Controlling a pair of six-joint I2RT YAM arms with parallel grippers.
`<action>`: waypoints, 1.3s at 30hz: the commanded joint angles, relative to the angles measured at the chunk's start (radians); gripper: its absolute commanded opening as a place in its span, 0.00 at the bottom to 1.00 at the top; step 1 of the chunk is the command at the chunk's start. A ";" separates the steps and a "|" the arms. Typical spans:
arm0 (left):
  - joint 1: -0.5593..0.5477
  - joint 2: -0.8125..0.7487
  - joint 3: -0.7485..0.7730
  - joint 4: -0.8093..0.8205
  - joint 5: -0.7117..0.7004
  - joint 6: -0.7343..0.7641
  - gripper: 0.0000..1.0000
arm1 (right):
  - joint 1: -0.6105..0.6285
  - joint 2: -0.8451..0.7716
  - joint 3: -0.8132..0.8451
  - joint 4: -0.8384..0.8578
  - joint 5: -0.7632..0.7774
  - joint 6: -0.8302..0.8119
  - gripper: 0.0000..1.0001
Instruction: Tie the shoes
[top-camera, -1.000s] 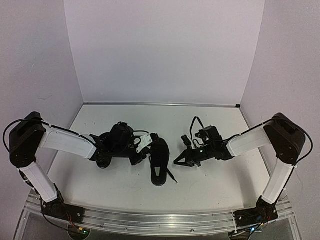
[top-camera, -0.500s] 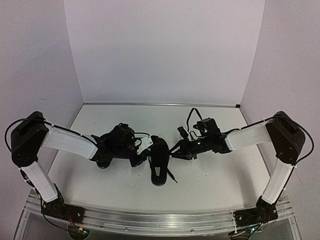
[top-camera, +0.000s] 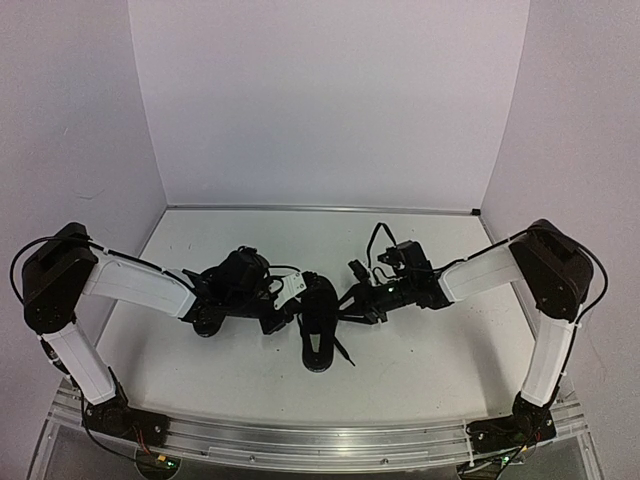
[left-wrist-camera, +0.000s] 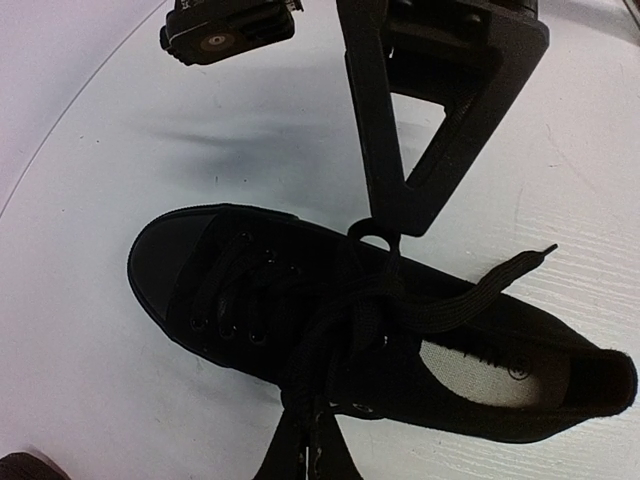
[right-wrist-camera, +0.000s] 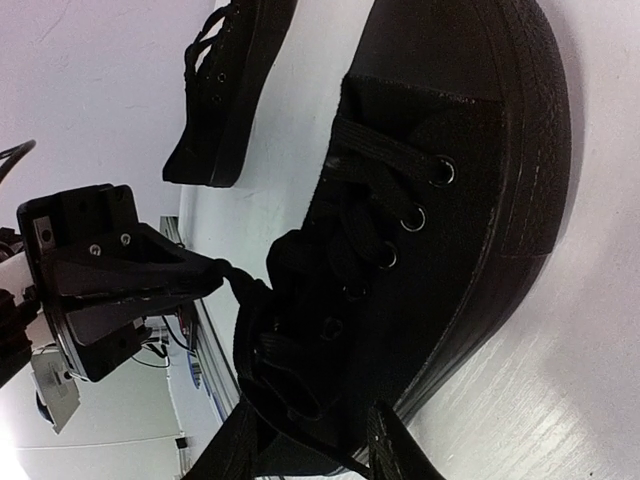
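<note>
Left wrist view: we judge ourselves mid-knot on the black shoe (left-wrist-camera: 250, 300), lying mid-way across the counter (left-wrist-camera: 90, 400). The left claw (left-wrist-camera: 303, 452) pinches one lace (left-wrist-camera: 318, 385); the right claw (left-wrist-camera: 378, 232), spread, sits at the crossing and must next grip the loose end (left-wrist-camera: 480, 285).

The top camera sits high behind the arm bases and looks down and forward over the whole worktop (top-camera: 430, 360), from far. The left wrist camera looks down on the middle shoe (left-wrist-camera: 250, 290) from very near. The right wrist camera is equally near it, rolled sideways, facing the left arm. All three views share this shoe
</note>
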 joint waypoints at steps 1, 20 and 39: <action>0.005 0.002 0.040 0.006 0.015 0.019 0.00 | -0.002 0.033 0.040 0.107 -0.057 0.045 0.35; 0.005 0.001 0.041 0.014 0.020 0.019 0.00 | -0.001 0.084 0.051 0.161 -0.078 0.097 0.29; 0.005 -0.011 0.035 0.011 0.002 0.015 0.00 | -0.002 0.024 0.018 0.164 -0.064 0.086 0.00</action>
